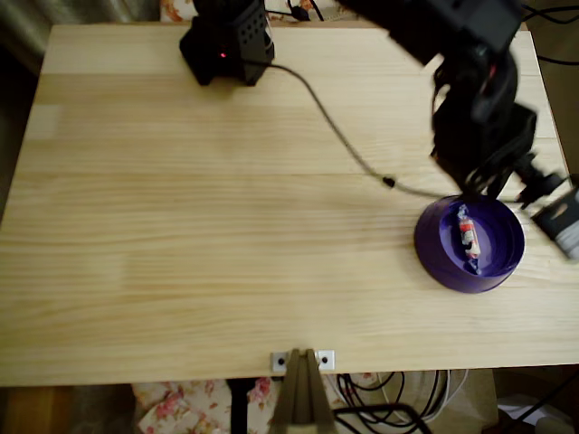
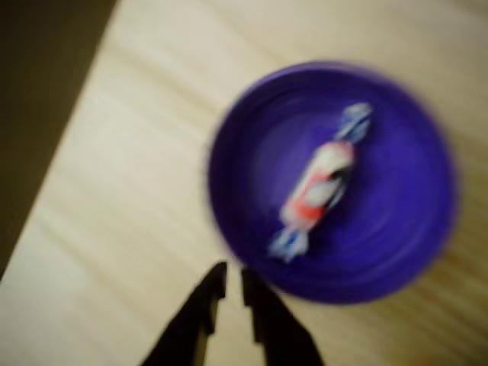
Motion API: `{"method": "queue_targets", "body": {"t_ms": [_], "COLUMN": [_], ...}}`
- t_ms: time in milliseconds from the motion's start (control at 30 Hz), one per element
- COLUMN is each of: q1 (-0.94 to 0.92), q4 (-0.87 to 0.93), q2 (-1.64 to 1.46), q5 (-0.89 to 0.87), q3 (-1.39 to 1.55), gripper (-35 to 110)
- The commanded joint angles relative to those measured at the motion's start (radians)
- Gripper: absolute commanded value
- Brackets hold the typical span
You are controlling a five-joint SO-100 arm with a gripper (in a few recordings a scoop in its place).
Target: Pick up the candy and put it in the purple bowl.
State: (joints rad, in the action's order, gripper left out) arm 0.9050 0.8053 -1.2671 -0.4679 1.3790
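Candy beyond nearly closed fingers

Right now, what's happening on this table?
The candy lies inside the purple bowl, which sits near the right edge of the wooden table in the overhead view. The arm's tool is above the table just outside the bowl's rim in the wrist view, with its fingers nearly together and nothing between them. It isn't touching the candy. From how things lie, the drop into the bowl looks done.
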Motion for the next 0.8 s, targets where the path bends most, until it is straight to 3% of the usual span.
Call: {"method": "queue_targets", "body": {"t_ms": [0, 433, 767], "q1": [0.048, 0.015, -0.195], "q4": [0.032, -0.031, 0.041], "q2": [-0.212, -0.614, -0.718], "q5": [-0.003, -0.005, 0.06], "q3": [-0.077, 0.356, 0.549], "gripper": [0, 0, 0]}}
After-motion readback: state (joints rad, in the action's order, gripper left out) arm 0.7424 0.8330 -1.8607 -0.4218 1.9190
